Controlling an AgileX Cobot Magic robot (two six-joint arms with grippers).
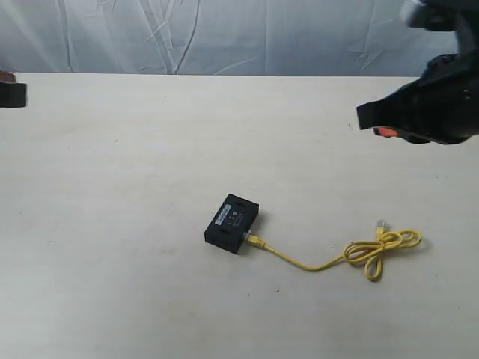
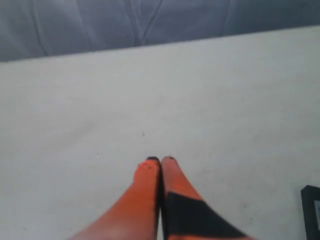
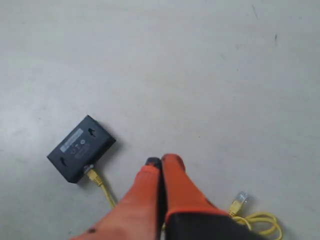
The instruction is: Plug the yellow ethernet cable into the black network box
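Exterior and wrist views. A pale table (image 1: 112, 224) is shown filling most of the scene, backed by a creased grey-white cloth (image 1: 224, 37). The right arm is seen raised over the table's far right part, well apart from the task's things. Its gripper (image 1: 370, 123) is carried above the surface. In the right wrist view the orange fingers (image 3: 172, 180) of this gripper (image 3: 161, 162) are pressed together, so the jaws are closed with nothing held between them. The left gripper (image 2: 160, 161) is likewise shown closed and empty, its two orange fingertips touching above bare table. A dark object (image 1: 11, 91) is cut off by the left edge of the exterior view and cannot be identified.

The black network box (image 1: 233, 223) is laid flat near the middle of the table, a white label strip on its top face. It is also seen in the right wrist view (image 3: 81, 148), and one corner (image 2: 311, 210) is caught in the left wrist view.

The yellow ethernet cable (image 1: 299, 262) is run from the box toward the right. One plug (image 1: 254, 239) is set against the box's side face, apparently seated in a port. The far part is bundled in a knotted loop (image 1: 382, 250) lying on the table. Just beside the loop the free clear plug (image 1: 382, 224) is left lying on the table.
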